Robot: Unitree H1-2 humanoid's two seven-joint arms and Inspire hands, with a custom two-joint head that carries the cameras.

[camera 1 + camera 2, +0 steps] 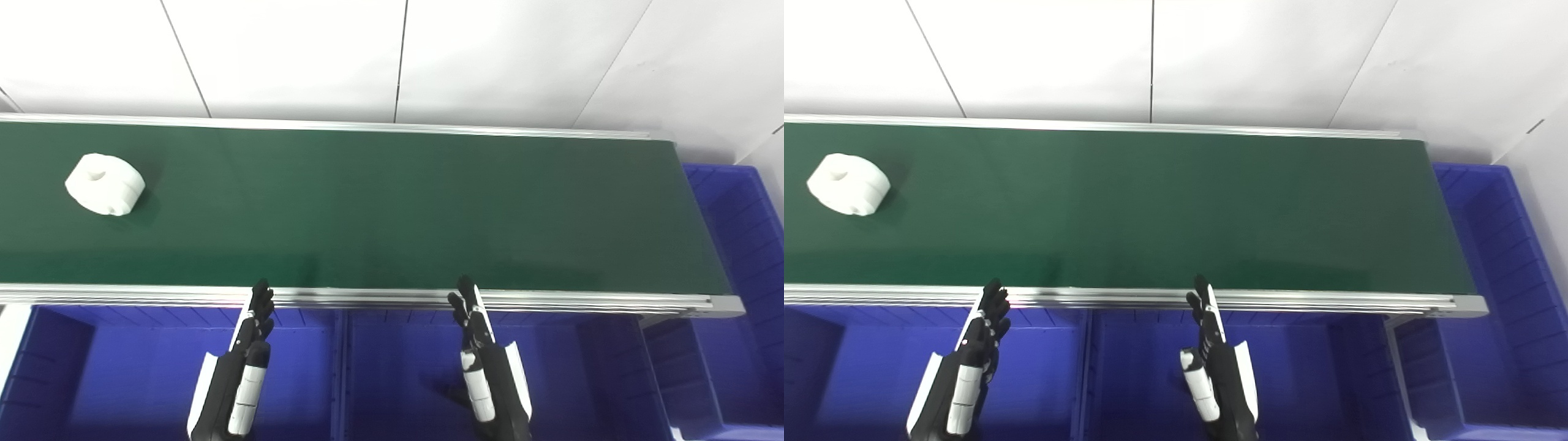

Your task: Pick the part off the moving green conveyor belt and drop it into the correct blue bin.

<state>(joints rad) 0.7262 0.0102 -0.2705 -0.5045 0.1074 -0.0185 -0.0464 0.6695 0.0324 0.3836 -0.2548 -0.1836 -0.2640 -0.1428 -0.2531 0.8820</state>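
Part (105,184), a white ring-shaped piece w/ a hollow in its top, is lying on the belt (392,208) at the far left, nearer the belt's far edge than its near one. It is sitting well apart from both hands, up and to the left of them, w/ open green belt between.

Left hand (254,331) is hovering over a blue bin (153,367) just below the belt's near rail (367,298), fingers (262,300) stretched out straight toward the rail, close together, holding nothing. Right hand (476,334) is doing the same over the next bin (398,367), fingers (463,297) extended and empty, tips reaching the rail's edge. Neither hand is touching the part.

Another bin (741,245) is sitting at the belt's right end. No brand, label or writing is showing on the part, belt or bins that can be read.
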